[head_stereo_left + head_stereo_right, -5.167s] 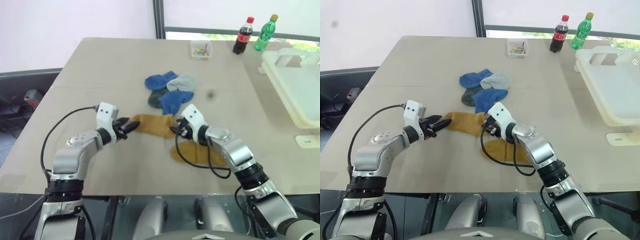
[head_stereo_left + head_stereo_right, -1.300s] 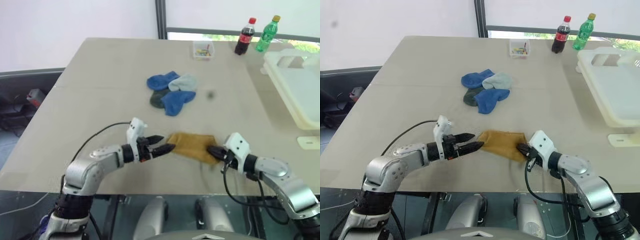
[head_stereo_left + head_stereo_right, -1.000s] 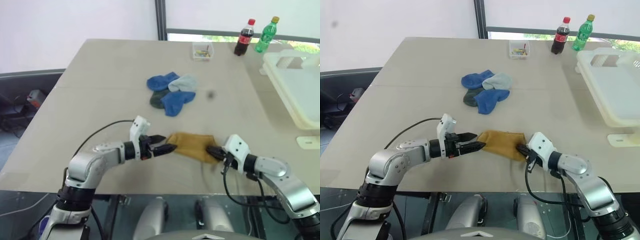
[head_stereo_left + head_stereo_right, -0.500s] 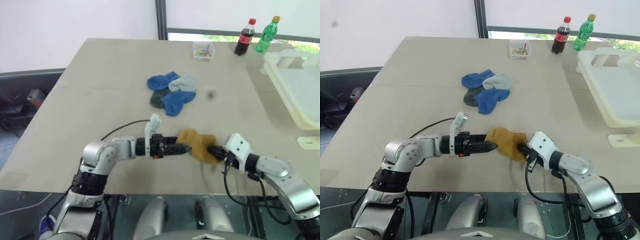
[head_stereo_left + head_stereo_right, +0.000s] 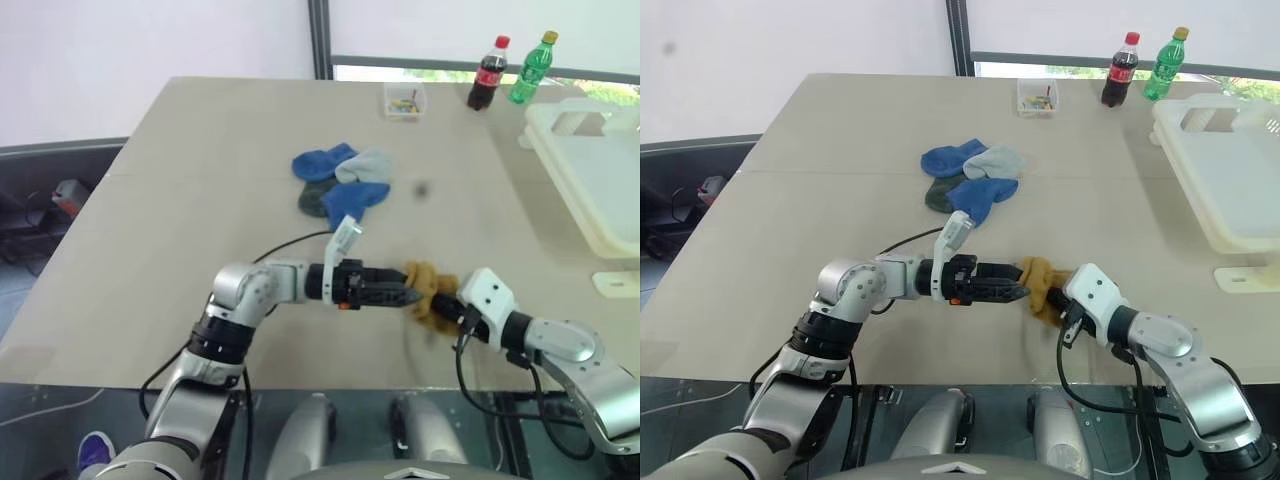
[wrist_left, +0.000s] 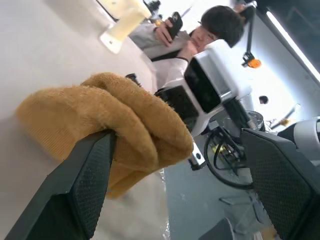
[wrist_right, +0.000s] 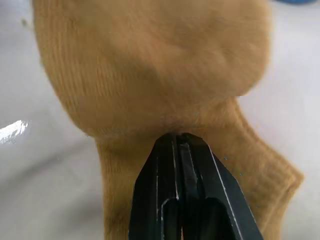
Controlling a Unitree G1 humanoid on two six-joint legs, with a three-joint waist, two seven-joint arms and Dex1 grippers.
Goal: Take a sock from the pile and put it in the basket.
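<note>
Bunching up near the front edge of the bench, the mustard-yellow sock sits squeezed between the two hands, which meet almost tip to tip. The right hand comes at it from the right-hand side, its two black fingers pressed together with a fold of the sock's fabric pinched between them; the right wrist view shows the tips biting into the knit at the waist of the sock. The left hand reaches across level from the left, fingers spread wide, one of them touching the crumpled sock and the other standing clear, so it grips nothing. The sock's length runs roughly along the front edge, from one hand towards the other, doubled over on itself.

What matters for the next move is where the cream-white basket lies: along the bench's right edge, towards the far corner, well apart from the sock. That puts it on the right hand's side, so I judge the right arm, already holding the sock, is the one to carry it there, with its fingers opening for a fresh grip first.

The pile of blue, grey and dark green socks rests mid-bench, beyond both hands.
</note>
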